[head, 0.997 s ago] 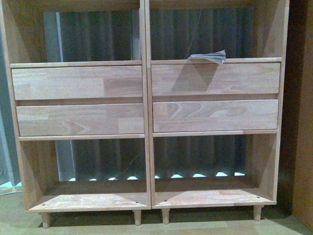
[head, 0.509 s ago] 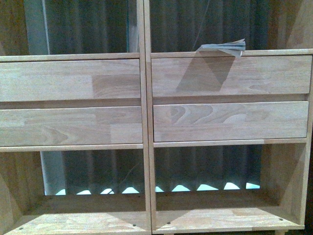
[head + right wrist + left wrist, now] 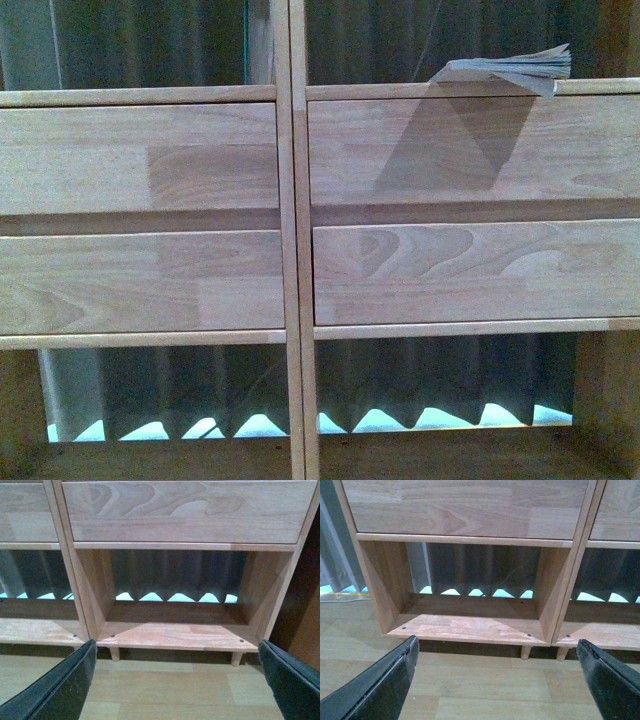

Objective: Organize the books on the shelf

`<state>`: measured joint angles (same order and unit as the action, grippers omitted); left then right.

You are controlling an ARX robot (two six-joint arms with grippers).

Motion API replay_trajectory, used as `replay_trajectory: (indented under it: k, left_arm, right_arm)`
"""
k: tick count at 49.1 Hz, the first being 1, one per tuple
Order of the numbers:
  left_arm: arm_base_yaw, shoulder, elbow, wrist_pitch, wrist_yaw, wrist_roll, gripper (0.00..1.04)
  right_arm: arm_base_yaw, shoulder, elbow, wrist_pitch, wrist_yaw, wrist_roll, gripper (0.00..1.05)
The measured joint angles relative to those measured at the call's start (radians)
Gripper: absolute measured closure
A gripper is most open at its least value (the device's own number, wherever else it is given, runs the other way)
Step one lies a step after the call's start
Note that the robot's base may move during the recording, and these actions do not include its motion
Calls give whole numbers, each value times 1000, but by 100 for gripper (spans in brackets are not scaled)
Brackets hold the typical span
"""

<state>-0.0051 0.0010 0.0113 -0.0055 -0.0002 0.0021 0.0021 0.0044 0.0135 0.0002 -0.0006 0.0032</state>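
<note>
Thin floppy whitish paperback [image 3: 510, 68] lying flat on the ledge above the upper right plain wooden drawer front [image 3: 470, 150] of the light wooden two-column shelf [image 3: 290, 250], corner overhanging. Left gripper [image 3: 497, 642] and right gripper [image 3: 178, 644] both spread wide, empty, hanging low over the pale plank floor [image 3: 470, 690]. Probably best to reach up high and pinch that overhang gently. Grey pleated curtain [image 3: 420, 370] behind.

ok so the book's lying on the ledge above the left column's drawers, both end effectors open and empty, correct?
No. The front view shows the book on the ledge above the right column's drawers. The left end effector and right end effector are open and empty, as stated.
</note>
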Motion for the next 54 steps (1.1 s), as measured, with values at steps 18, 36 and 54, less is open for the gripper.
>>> replay_trajectory:
  k: [18, 36, 54]
  left_arm:
    - [0, 0, 0, 0, 0, 0, 7]
    - [0, 0, 0, 0, 0, 0, 7]
    - [0, 0, 0, 0, 0, 0, 7]
  right_arm:
    - [0, 0, 0, 0, 0, 0, 7]
    - [0, 0, 0, 0, 0, 0, 7]
    - [0, 0, 0, 0, 0, 0, 7]
